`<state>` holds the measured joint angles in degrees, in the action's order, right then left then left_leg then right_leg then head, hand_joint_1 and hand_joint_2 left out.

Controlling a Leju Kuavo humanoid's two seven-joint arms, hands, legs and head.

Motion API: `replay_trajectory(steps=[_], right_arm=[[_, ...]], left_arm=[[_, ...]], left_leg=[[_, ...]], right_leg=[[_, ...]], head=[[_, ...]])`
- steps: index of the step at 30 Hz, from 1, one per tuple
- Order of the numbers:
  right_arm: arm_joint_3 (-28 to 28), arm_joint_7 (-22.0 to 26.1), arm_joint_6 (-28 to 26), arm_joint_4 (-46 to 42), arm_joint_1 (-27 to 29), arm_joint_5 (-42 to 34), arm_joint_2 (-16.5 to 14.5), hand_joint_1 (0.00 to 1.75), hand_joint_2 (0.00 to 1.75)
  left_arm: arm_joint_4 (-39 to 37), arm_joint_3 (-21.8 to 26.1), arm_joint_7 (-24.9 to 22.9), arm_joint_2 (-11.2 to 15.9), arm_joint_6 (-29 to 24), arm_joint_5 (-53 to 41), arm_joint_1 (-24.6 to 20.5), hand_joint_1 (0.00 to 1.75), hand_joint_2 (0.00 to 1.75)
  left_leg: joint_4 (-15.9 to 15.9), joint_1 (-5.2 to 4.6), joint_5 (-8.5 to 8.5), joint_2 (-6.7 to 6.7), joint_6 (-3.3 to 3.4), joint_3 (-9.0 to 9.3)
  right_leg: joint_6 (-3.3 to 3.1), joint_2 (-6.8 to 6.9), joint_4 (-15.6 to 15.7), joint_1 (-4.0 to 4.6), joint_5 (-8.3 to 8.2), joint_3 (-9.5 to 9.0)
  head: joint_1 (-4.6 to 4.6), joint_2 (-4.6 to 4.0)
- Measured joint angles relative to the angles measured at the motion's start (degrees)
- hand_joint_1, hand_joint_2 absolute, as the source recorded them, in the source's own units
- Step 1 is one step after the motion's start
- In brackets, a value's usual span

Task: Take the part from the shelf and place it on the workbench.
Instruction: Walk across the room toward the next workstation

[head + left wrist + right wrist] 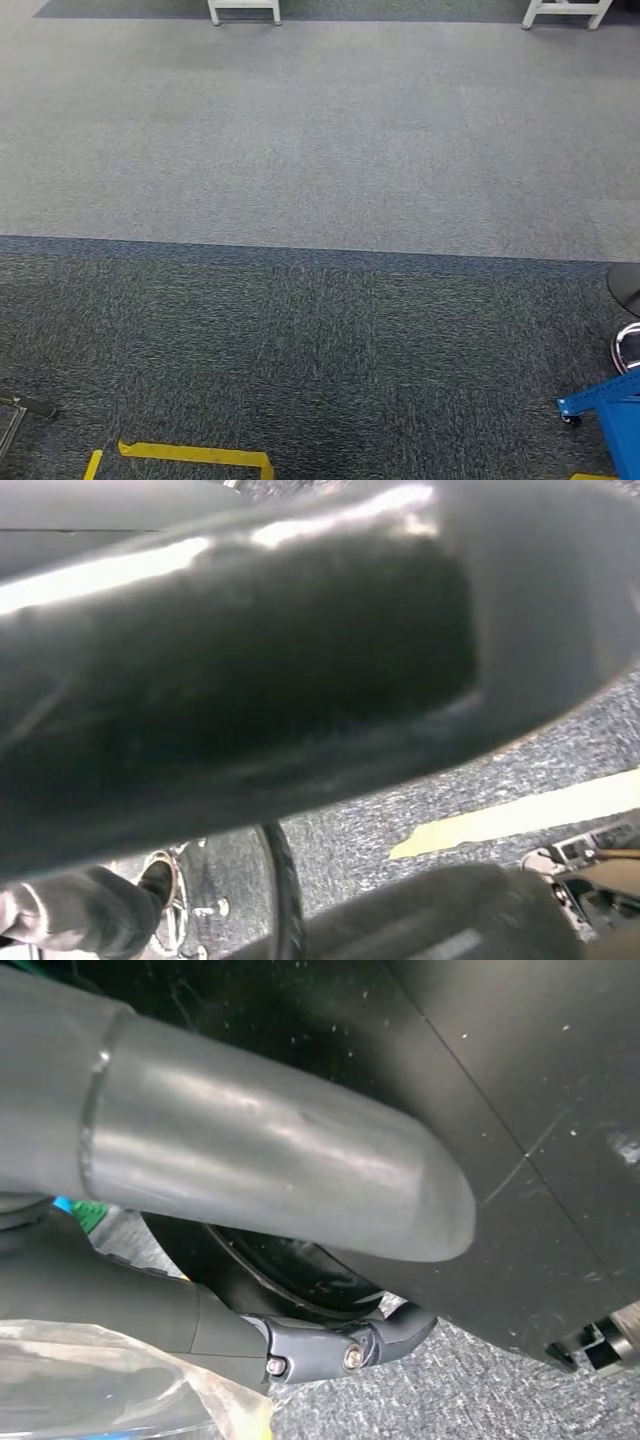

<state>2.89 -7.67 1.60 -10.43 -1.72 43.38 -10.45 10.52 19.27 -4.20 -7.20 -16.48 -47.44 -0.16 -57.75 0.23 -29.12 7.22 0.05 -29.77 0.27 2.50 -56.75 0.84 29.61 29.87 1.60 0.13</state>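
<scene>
I look down at carpet in the head view. In the right wrist view my right hand [249, 1250] hangs beside my dark body: its thick grey thumb [264, 1160] lies straight, the darker fingers [226, 1325] stretch out apart from it, and nothing sits between them. A crumpled piece of clear plastic [113, 1390] lies on the outer side of those fingers. In the left wrist view a grey part of my left hand [75, 920] fills much of the picture, and how its fingers lie is hidden.
Light grey carpet [317, 130] meets a darker strip [302, 350]. Yellow floor tape [196, 455] marks the near floor. A blue cart corner [607, 410] and a round chair base [626, 345] stand at the right. White furniture legs [245, 12] stand far ahead.
</scene>
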Motion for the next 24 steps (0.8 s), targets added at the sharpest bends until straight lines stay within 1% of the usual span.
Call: replay_trajectory(steps=[1, 2, 3, 4, 5, 6, 7, 8, 9, 10, 11, 12, 13, 14, 15, 16, 17, 18, 19, 20, 21, 22, 23, 24], right_arm=[[-0.02, 0.12, 0.0, 0.0, -0.01, -0.07, -0.01, 0.0, 0.0], [-0.04, 0.18, 0.0, 0.0, -0.07, -0.11, -0.02, 0.0, 0.0], [-0.04, 0.21, 0.0, 0.0, -0.12, -0.15, -0.04, 0.0, 0.0], [-0.05, 0.26, 0.0, 0.0, -0.15, -0.17, -0.06, 0.0, 0.0], [-0.05, 0.33, 0.0, 0.0, -0.15, -0.19, -0.08, 0.0, 0.0], [-0.05, 0.41, 0.0, 0.0, -0.13, -0.21, -0.09, 0.0, 0.0], [-0.05, 0.49, 0.01, 0.0, -0.13, -0.24, -0.09, 0.0, 0.0], [-0.05, 0.56, 0.01, 0.0, -0.17, -0.29, -0.12, 0.0, 0.0], [-0.05, 0.61, 0.02, 0.0, -0.21, -0.35, -0.18, 0.0, 0.0], [-0.05, 0.65, 0.02, 0.0, -0.26, -0.41, -0.28, 0.0, 0.0], [-0.06, 0.68, 0.03, -0.01, -0.35, -0.45, -0.38, 0.0, 0.0], [-0.07, 0.69, 0.03, -0.01, -0.43, -0.49, -0.46, 0.0, 0.0], [-0.07, 0.73, 0.03, -0.02, -0.51, -0.51, -0.5, 0.0, 0.0], [-0.08, 0.75, 0.03, -0.02, -0.58, -0.52, -0.5, 0.0, 0.0], [-0.08, 0.79, 0.02, -0.02, -0.6, -0.53, -0.5, 0.0, 0.0], [-0.09, 0.77, 0.02, -0.02, -0.6, -0.54, -0.5, 0.0, 0.0], [-0.1, 0.72, 0.02, -0.02, -0.59, -0.54, -0.49, 0.0, 0.0], [-0.13, 0.68, 0.01, -0.02, -0.61, -0.55, -0.46, 0.0, 0.0], [-0.19, 0.63, 0.0, -0.02, -0.71, -0.55, -0.43, 0.0, 0.0], [-0.26, 0.63, -0.01, -0.02, -0.85, -0.56, -0.4, 0.0, 0.0], [-0.35, 0.63, -0.02, -0.02, -1.0, -0.56, -0.37, 0.0, 0.0], [-0.43, 0.63, -0.02, -0.02, -1.1, -0.56, -0.35, 0.0, 0.0], [-0.48, 0.59, -0.02, -0.02, -1.1, -0.56, -0.33, 0.0, 0.0], [-0.54, 0.51, -0.02, -0.02, -0.95, -0.56, -0.28, 0.0, 0.0]], left_arm=[[0.0, 0.01, 0.0, -0.02, 0.0, -0.01, -0.09, 0.0, 0.0], [0.0, 0.0, 0.0, -0.02, 0.0, -0.01, -0.15, 0.0, 0.0], [-0.01, -0.01, 0.0, -0.02, 0.0, -0.01, -0.12, 0.0, 0.0], [-0.01, -0.01, 0.0, -0.02, 0.01, -0.01, -0.03, 0.0, 0.0], [-0.01, -0.01, 0.0, -0.02, 0.01, -0.01, 0.1, 0.0, 0.0], [-0.01, 0.0, 0.0, -0.02, 0.02, -0.01, 0.23, 0.0, 0.0], [-0.01, 0.01, 0.0, -0.02, 0.02, -0.01, 0.32, 0.0, 0.0], [-0.01, 0.01, 0.0, -0.02, 0.01, -0.01, 0.36, 0.0, 0.0], [-0.01, 0.01, 0.0, -0.01, 0.0, -0.01, 0.36, 0.0, 0.0], [-0.01, 0.02, -0.01, 0.07, 0.0, -0.01, 0.33, 0.0, 0.0], [-0.01, 0.05, -0.03, 0.13, 0.0, -0.01, 0.32, 0.0, 0.0], [-0.01, 0.08, -0.06, 0.19, 0.0, -0.03, 0.3, 0.0, 0.0], [-0.01, 0.11, -0.1, 0.25, 0.0, -0.05, 0.26, 0.0, 0.0], [-0.01, 0.14, -0.18, 0.27, 0.0, -0.07, 0.24, 0.0, 0.0], [-0.01, 0.16, -0.23, 0.26, 0.0, -0.09, 0.19, 0.0, 0.0], [-0.01, 0.2, -0.27, 0.26, 0.0, -0.09, 0.13, 0.0, 0.0], [-0.01, 0.26, -0.31, 0.24, 0.0, -0.09, 0.07, 0.0, 0.0], [-0.01, 0.32, -0.31, 0.2, 0.0, -0.11, 0.02, 0.0, 0.0], [-0.01, 0.4, -0.32, 0.2, 0.0, -0.13, 0.04, 0.0, 0.0], [-0.01, 0.48, -0.33, 0.2, 0.0, -0.14, 0.11, 0.0, 0.0], [-0.01, 0.56, -0.34, 0.22, 0.01, -0.14, 0.19, 0.0, 0.0], [-0.01, 0.62, -0.36, 0.25, 0.01, -0.13, 0.24, 0.0, 0.0], [-0.01, 0.66, -0.37, 0.27, 0.03, -0.13, 0.22, 0.0, 0.0], [-0.01, 0.69, -0.37, 0.26, 0.08, -0.12, 0.18, 0.0, 0.0]], left_leg=[[-0.69, 0.13, -0.69, -1.03, -0.3, -0.13], [-2.39, 0.24, -1.93, -2.61, -0.57, -0.71], [-5.42, 0.31, -3.67, -4.51, -0.75, -1.95], [-9.31, 0.33, -5.48, -5.86, -0.79, -3.66], [-13.12, 0.33, -6.88, -6.44, -0.8, -5.42], [-15.7, 0.32, -7.38, -6.65, -0.76, -6.72], [-16.25, 0.31, -6.71, -6.75, -0.67, -7.21], [-14.61, 0.31, -4.99, -6.92, -0.51, -6.73], [-11.16, 0.32, -2.51, -7.58, -0.3, -5.46], [-7.39, 0.38, -0.37, -9.14, -0.02, -4.01], [-3.88, 0.49, 1.04, -10.64, 0.19, -2.67], [-1.57, 0.53, 1.64, -11.85, 0.3, -1.82], [-0.61, 0.54, 1.47, -12.5, 0.36, -1.51], [-0.14, 0.48, 1.3, -12.05, 0.35, -1.38], [0.14, 0.55, 1.35, -11.37, 0.51, -1.33], [0.53, 0.62, 1.48, -10.64, 0.76, -1.14], [0.92, 0.69, 1.63, -9.82, 1.04, -0.93], [1.26, 0.75, 1.74, -8.94, 1.3, -0.76], [1.33, 0.61, 1.7, -8.0, 1.44, -0.64], [1.33, 0.54, 1.62, -7.0, 1.54, -0.61], [1.3, 0.48, 1.51, -5.96, 1.59, -0.59], [1.28, 0.46, 1.39, -4.95, 1.58, -0.54], [1.25, 0.46, 1.26, -4.1, 1.53, -0.47], [1.2, 0.47, 1.11, -3.36, 1.41, -0.33]], right_leg=[[-0.35, -0.57, 0.12, -0.11, -0.18, -0.05], [-0.71, -1.15, 0.25, -0.26, -0.38, -0.2], [-1.02, -1.71, 0.31, -0.37, -0.55, -0.38], [-1.22, -2.38, 0.29, -0.36, -0.65, -0.35], [-1.35, -3.16, 0.28, -0.32, -0.71, -0.33], [-1.43, -4.02, 0.27, -0.28, -0.73, -0.34], [-1.45, -4.91, 0.23, -0.25, -0.74, -0.39], [-1.46, -5.79, 0.2, -0.24, -0.75, -0.49], [-1.43, -6.62, 0.17, -0.25, -0.73, -0.62], [-1.36, -7.37, 0.1, -0.24, -0.68, -0.49], [-1.2, -8.12, -0.03, -0.24, -0.59, -0.35], [-0.92, -8.78, -0.13, -0.33, -0.58, 0.02], [-0.58, -9.41, -0.21, -0.46, -0.61, 0.55], [-0.19, -10.07, -0.21, -0.63, -0.7, 0.87], [0.18, -10.61, -0.23, -0.77, -0.77, 1.16], [0.46, -10.18, -0.54, -0.75, -0.51, 1.42], [0.71, -8.99, -1.62, -0.64, 0.29, 1.9], [0.93, -7.32, -3.84, -0.52, 1.7, 2.9], [1.15, -5.4, -7.1, -0.41, 3.56, 4.45], [1.38, -4.27, -10.8, -0.38, 5.38, 6.16], [1.6, -3.7, -13.81, -0.4, 6.52, 7.49], [1.78, -3.36, -15.14, -0.44, 6.6, 7.96], [1.92, -3.03, -14.29, -0.53, 5.55, 7.35], [2.06, -2.42, -11.3, -0.68, 3.58, 5.71]], head=[[-0.06, 0.0], [-0.16, 0.0], [-0.32, 0.0], [-0.45, 0.0], [-0.5, 0.0], [-0.53, 0.0], [-0.53, 0.0], [-0.53, 0.0], [-0.54, 0.0], [-0.52, 0.0], [-0.49, 0.0], [-0.52, 0.0], [-0.53, 0.0], [-0.56, 0.0], [-0.59, 0.0], [-0.55, 0.0], [-0.41, 0.0], [-0.27, 0.0], [-0.15, 0.0], [-0.03, 0.0], [-0.04, 0.0], [-0.05, 0.0], [-0.05, 0.0], [-0.04, 0.0]])
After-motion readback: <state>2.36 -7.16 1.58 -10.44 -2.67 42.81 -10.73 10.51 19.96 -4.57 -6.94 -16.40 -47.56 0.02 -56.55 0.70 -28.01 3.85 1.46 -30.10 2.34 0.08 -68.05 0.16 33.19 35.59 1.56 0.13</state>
